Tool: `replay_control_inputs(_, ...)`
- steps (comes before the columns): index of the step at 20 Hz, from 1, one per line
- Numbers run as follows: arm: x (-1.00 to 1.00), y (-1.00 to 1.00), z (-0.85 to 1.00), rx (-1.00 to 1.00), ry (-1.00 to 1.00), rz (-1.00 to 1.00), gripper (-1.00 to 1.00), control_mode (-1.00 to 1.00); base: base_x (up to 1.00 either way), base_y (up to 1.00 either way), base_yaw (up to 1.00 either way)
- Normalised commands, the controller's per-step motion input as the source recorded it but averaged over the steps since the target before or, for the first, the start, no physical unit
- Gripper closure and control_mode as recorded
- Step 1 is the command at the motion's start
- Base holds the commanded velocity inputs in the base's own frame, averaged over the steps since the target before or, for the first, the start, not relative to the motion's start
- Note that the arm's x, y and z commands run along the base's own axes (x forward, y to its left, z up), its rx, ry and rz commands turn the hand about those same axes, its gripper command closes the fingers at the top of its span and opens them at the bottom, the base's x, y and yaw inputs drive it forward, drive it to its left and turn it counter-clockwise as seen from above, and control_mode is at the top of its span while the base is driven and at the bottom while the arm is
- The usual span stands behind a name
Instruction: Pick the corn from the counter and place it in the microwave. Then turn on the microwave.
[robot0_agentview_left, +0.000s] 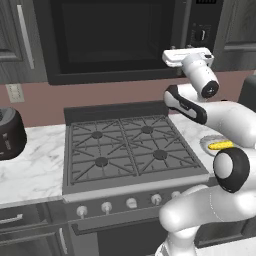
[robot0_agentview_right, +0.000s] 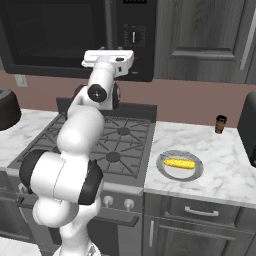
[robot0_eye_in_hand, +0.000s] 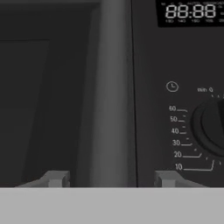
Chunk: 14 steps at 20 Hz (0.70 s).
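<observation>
The corn (robot0_agentview_right: 179, 163), a small yellow cob, lies on a round grey plate (robot0_agentview_right: 164, 171) on the white marble counter (robot0_agentview_right: 225, 170) to the right of the stove; it also peeks out behind my arm (robot0_agentview_left: 221, 145). The black microwave (robot0_agentview_left: 115, 35) hangs above the stove with its door closed. My gripper (robot0_eye_in_hand: 111, 179) is raised to the microwave's front, open. Its fingertips (robot0_eye_in_hand: 57, 178) stand one on each side of the vertical grey door handle (robot0_eye_in_hand: 105, 87), with gaps on both sides. The round knob (robot0_eye_in_hand: 214, 124) and the display (robot0_eye_in_hand: 190, 12) sit to the right of the handle.
A grey gas stove (robot0_agentview_left: 125, 145) lies below the microwave. A round dark cooker (robot0_agentview_left: 7, 132) stands on the left counter. A small brown bottle (robot0_agentview_right: 220, 123) is by the back wall, and a dark appliance (robot0_agentview_right: 248, 127) sits at the right edge.
</observation>
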Motion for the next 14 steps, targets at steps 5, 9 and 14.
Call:
replay_control_inputs(5,-0.01,0.0,0.0,0.0,0.0,0.0,1.0,-1.0,0.0,0.0,0.0)
replay_control_inputs(9,-0.11,0.0,0.0,0.0,0.0,0.0,1.0,-1.0,0.0,0.0,0.0)
replay_control_inputs(14,-0.53,0.05,0.0,0.0,0.0,0.0,1.0,-1.0,0.0,0.0,0.0)
